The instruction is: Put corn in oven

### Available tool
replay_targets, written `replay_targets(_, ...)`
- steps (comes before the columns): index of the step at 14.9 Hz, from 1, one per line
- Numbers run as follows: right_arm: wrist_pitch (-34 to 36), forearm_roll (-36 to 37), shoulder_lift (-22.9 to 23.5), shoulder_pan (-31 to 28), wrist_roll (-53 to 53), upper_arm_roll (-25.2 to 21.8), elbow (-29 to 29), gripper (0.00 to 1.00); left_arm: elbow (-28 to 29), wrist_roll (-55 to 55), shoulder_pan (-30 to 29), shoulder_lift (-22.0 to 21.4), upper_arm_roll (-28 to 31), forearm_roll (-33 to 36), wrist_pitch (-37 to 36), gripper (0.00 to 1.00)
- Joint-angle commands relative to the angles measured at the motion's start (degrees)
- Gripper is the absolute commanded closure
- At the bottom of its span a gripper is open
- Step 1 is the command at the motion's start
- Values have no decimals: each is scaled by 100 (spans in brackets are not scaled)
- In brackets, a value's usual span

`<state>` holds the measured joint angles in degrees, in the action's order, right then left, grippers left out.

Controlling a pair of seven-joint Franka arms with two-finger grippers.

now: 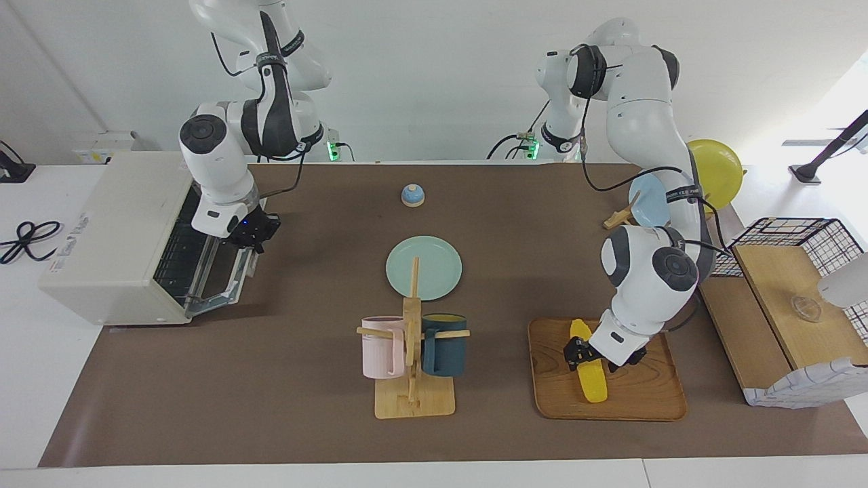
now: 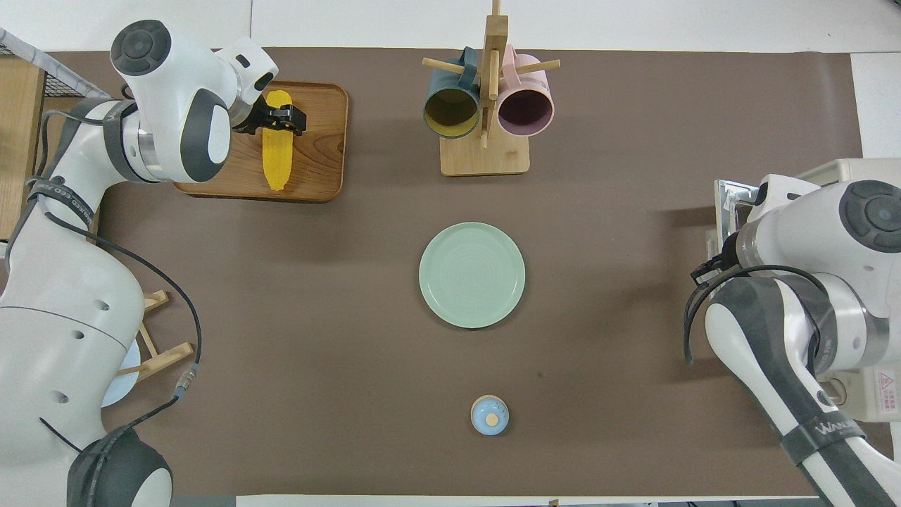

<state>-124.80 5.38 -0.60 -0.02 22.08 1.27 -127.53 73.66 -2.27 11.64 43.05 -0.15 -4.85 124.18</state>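
Left gripper [image 1: 588, 357] is down on the corn [image 1: 588, 374] lying on the wooden tray [image 1: 637, 400], fingers straddling the cob's middle, can't tell if it's gripping it. Right gripper [image 1: 252, 234] at the oven [image 1: 129, 237] door, can't tell its fingers.

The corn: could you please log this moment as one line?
corn: on wooden tray | left gripper: at corn's middle | oven: door open | right gripper: at oven door

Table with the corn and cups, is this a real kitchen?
Probably not: it looks like a robot test lab set up like a kitchen. Two robot arms stand at a table with an oven, a mug rack and corn on a tray.
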Motion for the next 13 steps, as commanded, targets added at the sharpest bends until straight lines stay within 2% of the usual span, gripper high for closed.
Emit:
replay_targets(1,-562,218,166,71,-307,-127,-228,100,-159,69,31,125,50,-16,54,24)
replay_targets(2,-667,218,148,133,-466,-127,-351,100,-159,69,31,125,50,-16,54,26)
replay_targets(5,-800,218,210,204,-555,-127,-466,100,-159,69,-3,125,41,-25,54,47)
replay_targets(6,-809,218,210,186,-538,-127,-483,100,-159,69,-4,116,41,-34,37,57)
replay_targets(9,-844,200,175,204,-564,-127,-598,100,-177,52,22,116,41,-86,-16,100)
replay_targets(13,-1063,-71,245,221,-564,-118,-703,100,-185,-10,40,-94,50,-314,-217,100)
